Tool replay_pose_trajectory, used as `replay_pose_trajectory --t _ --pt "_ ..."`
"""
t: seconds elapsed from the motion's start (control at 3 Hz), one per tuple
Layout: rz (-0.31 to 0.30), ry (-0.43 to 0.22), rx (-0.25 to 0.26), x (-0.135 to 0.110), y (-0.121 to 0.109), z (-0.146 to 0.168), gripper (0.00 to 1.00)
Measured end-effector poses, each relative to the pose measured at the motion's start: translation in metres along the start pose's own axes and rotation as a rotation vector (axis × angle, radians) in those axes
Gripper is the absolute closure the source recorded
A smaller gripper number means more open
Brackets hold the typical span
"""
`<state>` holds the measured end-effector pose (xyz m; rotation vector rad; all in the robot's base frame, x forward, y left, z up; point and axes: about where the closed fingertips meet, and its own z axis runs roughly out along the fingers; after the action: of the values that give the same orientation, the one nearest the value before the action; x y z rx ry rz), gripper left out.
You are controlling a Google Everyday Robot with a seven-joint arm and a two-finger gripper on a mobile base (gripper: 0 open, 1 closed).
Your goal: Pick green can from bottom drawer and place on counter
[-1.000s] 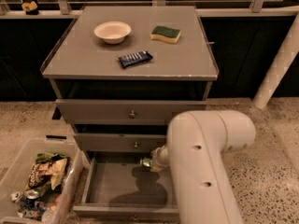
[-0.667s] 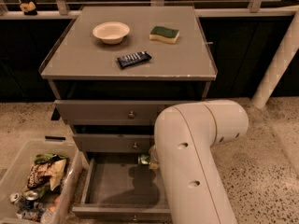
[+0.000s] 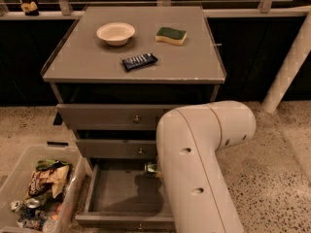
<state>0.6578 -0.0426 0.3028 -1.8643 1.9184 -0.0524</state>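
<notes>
Down low, the robot's gripper [image 3: 155,171] sits inside the open bottom drawer [image 3: 116,191], at its far right corner. It is almost wholly hidden behind the bulky white arm [image 3: 204,169], so whether it is wide, narrow or clamped on anything cannot be told. Just left of the arm's edge, a small shiny green-and-silver can [image 3: 149,166] shows against the drawer's back, right by the gripper; contact between the two cannot be made out. The wide, shallow grey metal drawer has a dark grey floor, with the arm's shadow across it.

Above it are two more grey drawers, each with a small round knob. The glossy grey counter [image 3: 97,62] on top carries a cream bowl [image 3: 115,33] at far left, a green-and-yellow sponge [image 3: 171,35] at far right, and a dark blue snack bar wrapper [image 3: 139,61] nearer the front.

Left of the cabinet, on the speckled floor, a clear plastic bin [image 3: 14,178] holds snack wrappers and cans.
</notes>
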Motion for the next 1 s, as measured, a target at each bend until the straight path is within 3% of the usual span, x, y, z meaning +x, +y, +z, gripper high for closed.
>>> replay_pose_trajectory --t 0.33,0.67,1.0 --pt "0.067 0.015 0.041 -0.021 -0.018 -0.037 1.0" --pt "0.065 -0.005 0.157 -0.053 -0.057 -0.09 1.0" --pt "0.065 -0.005 0.157 -0.053 -0.057 -0.09 1.0"
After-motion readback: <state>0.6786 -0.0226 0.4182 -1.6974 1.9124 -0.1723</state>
